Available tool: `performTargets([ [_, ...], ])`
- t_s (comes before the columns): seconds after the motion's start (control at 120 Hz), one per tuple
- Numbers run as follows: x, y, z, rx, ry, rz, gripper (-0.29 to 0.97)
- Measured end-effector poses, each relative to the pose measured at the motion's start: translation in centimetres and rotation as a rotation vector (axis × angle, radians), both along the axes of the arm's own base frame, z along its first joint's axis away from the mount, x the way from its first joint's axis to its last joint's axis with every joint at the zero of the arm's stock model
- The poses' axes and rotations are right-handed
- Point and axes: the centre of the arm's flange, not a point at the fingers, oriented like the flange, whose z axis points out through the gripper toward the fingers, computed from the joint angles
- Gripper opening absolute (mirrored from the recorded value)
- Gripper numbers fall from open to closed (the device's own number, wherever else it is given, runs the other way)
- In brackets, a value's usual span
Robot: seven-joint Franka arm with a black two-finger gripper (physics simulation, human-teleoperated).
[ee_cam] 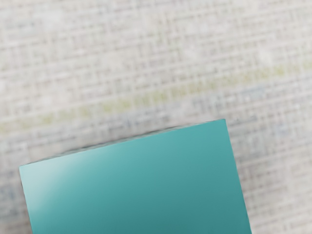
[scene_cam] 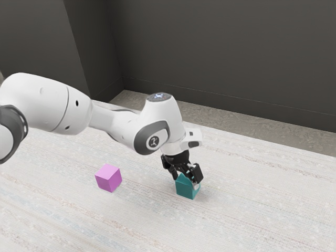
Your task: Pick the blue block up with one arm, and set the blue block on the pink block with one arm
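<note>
The blue block [scene_cam: 187,189], teal in colour, rests on the woven table surface right of centre in the exterior view. My gripper [scene_cam: 187,176] points down over it, a black finger against each side of its upper part, so it is shut on the block. In the wrist view the blue block [ee_cam: 136,185] looms large just under my hand. The pink block [scene_cam: 108,177] stands on the table toward the exterior view's left of the blue block, about three block widths away, untouched.
The pale woven table surface [scene_cam: 252,210] stretches in all directions around both blocks. Dark grey walls [scene_cam: 236,52] rise behind the table's far edge. My white arm [scene_cam: 105,121] reaches in from the exterior view's left, above the pink block.
</note>
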Motion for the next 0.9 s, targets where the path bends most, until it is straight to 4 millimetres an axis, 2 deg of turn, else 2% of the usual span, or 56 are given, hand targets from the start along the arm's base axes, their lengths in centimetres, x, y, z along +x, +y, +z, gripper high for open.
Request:
performTargets([
  [0.242,0.2,0.0,-0.8,-0.005,0.007,0.006,0.66],
  [0.442,0.2,0.0,-1.0,-0.002,-0.002,0.004,0.53],
  [0.583,0.3,0.0,0.2,0.003,-0.019,0.005,0.44],
  [0.767,0.1,0.0,0.5,0.009,-0.016,0.013,0.37],
  [0.9,-0.7,0.1,3.0,0.025,-0.044,0.017,0.33],
])
